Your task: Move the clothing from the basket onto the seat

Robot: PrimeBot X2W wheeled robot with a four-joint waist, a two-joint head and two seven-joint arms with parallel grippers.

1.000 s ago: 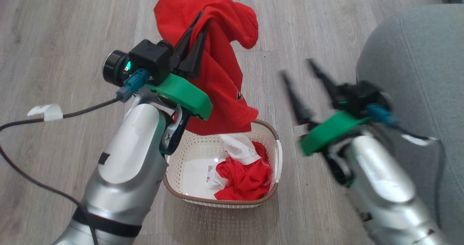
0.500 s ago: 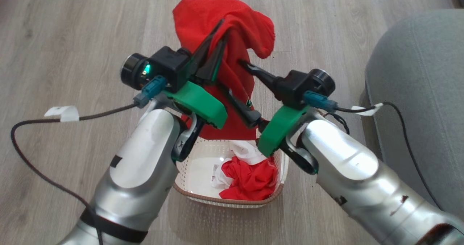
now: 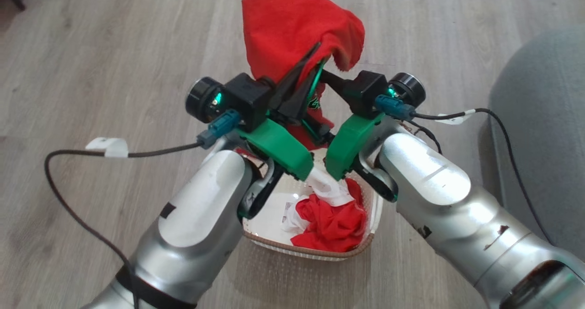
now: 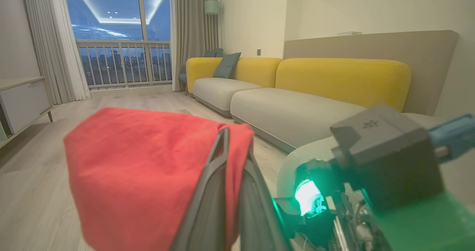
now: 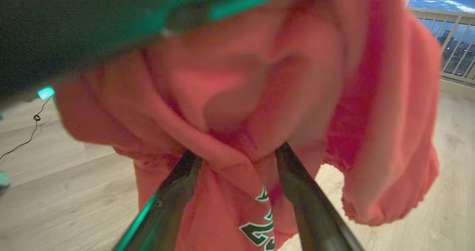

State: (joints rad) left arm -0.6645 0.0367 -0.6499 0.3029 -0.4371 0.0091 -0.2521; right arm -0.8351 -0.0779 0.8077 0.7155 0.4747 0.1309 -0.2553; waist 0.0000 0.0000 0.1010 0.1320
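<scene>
1. Our left gripper (image 3: 320,53), jaws pinching one red garment (image 3: 292,25), holds it above the basket (image 3: 311,253).
2. Our right gripper (image 5: 237,154), jaws wide, straddles its hanging folds.
3. We judge nothing has reached the seat (image 3: 544,117) yet; more clothing (image 3: 333,217) lies in the basket.

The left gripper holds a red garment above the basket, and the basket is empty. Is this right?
Not empty: the head view shows red and white clothing lying in the basket. The left gripper does hold the red garment above it.
</scene>
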